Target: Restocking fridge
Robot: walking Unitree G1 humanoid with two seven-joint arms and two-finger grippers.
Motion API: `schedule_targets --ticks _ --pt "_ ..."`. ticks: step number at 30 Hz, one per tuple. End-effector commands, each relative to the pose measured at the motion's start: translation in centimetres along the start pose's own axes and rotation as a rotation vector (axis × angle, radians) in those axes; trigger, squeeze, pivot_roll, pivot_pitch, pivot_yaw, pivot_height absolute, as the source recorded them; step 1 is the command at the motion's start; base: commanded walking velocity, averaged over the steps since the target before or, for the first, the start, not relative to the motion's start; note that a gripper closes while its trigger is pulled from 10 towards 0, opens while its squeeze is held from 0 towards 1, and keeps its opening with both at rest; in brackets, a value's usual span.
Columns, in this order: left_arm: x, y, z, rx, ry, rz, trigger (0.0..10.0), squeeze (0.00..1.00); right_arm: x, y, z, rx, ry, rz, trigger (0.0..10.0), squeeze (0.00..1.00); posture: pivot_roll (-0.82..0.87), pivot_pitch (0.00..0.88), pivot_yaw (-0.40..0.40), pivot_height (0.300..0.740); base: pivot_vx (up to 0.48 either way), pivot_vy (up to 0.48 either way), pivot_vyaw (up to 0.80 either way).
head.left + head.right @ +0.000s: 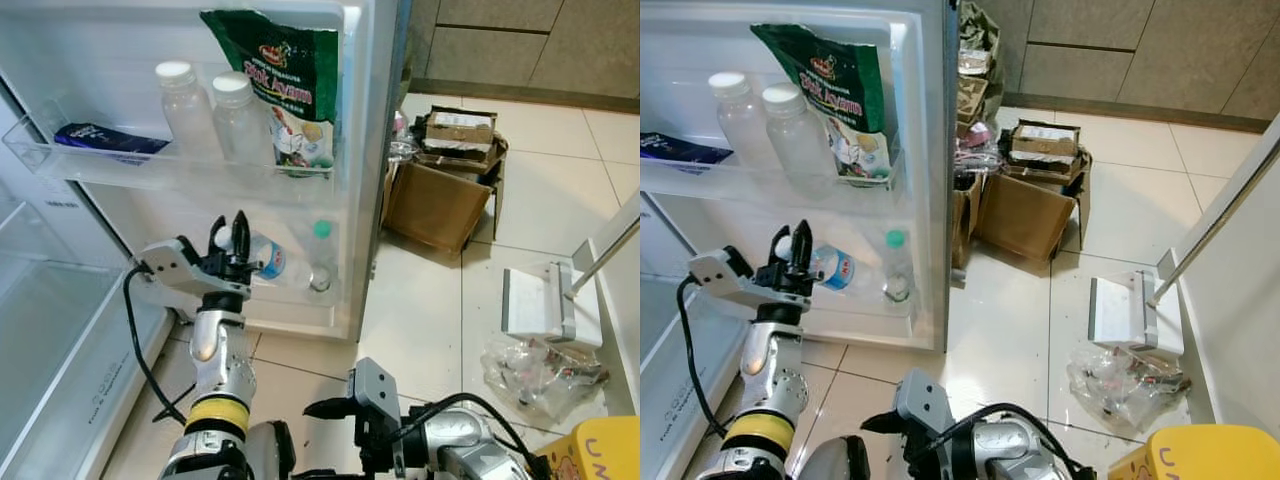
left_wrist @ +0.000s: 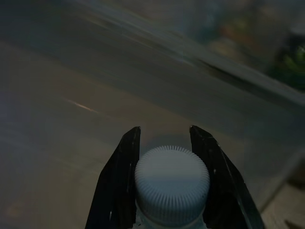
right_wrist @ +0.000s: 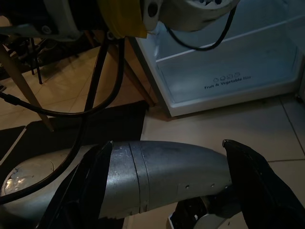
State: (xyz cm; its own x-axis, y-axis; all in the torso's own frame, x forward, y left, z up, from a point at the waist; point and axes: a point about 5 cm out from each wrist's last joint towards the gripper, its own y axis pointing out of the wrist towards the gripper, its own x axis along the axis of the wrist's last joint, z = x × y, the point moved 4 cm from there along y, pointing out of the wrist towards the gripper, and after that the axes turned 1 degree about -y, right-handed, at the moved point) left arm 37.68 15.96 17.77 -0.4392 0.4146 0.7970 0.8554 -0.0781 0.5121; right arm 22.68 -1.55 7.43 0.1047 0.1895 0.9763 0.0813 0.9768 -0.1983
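At the far left, a dark blue packet lies flat on the upper shelf of the open fridge door. Beside it to the right stand two clear white-capped bottles, then a green snack bag leaning upright at the shelf's right end. Below them, the left claw reaches up to the lower door shelf, its two black fingers closed around the neck of a water bottle just under its white cap; the bottle lies tilted with its body inside the shelf. Just right of it a second small bottle with a green cap stands upright in the same shelf. Near the bottom centre, the right claw hangs low over the tiled floor, its fingers spread wide and gripping nothing. Further right, open cardboard boxes sit on the floor by the door's edge. At the near right lie a white stand, a crumpled clear plastic bag and a yellow box.
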Motion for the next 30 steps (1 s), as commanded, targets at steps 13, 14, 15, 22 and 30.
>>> schedule_targets --ticks 13,14,15,22,30 --pt "-2.6 -1.2 0.2 0.008 0.121 0.135 10.0 0.00 1.0 -0.6 -0.1 -0.028 0.021 -0.048 10.0 0.00 -0.14 0.278 0.022 0.540 0.000 0.000 0.00" --pt "-2.6 -1.2 0.2 0.008 0.121 0.135 10.0 0.00 1.0 -0.6 -0.1 -0.028 0.021 -0.048 10.0 0.00 -0.14 0.278 0.022 0.540 0.000 0.000 0.00" --pt "-2.6 -1.0 0.3 0.020 0.117 0.136 10.0 0.00 1.0 -0.7 0.1 -0.020 0.022 -0.048 10.0 0.00 -0.14 0.278 0.022 0.540 0.000 0.000 0.00" --pt "-2.4 -0.4 0.4 0.042 0.119 0.129 10.0 0.00 0.9 -0.5 1.2 0.036 0.025 -0.035 10.0 0.00 -0.14 0.279 0.022 0.540 0.000 0.000 0.00" --pt "-3.3 -0.3 0.8 0.058 0.175 0.196 10.0 0.00 1.4 -0.1 0.4 -0.038 0.037 -0.072 10.0 0.00 -0.14 0.285 0.022 0.540 0.000 0.000 0.00"
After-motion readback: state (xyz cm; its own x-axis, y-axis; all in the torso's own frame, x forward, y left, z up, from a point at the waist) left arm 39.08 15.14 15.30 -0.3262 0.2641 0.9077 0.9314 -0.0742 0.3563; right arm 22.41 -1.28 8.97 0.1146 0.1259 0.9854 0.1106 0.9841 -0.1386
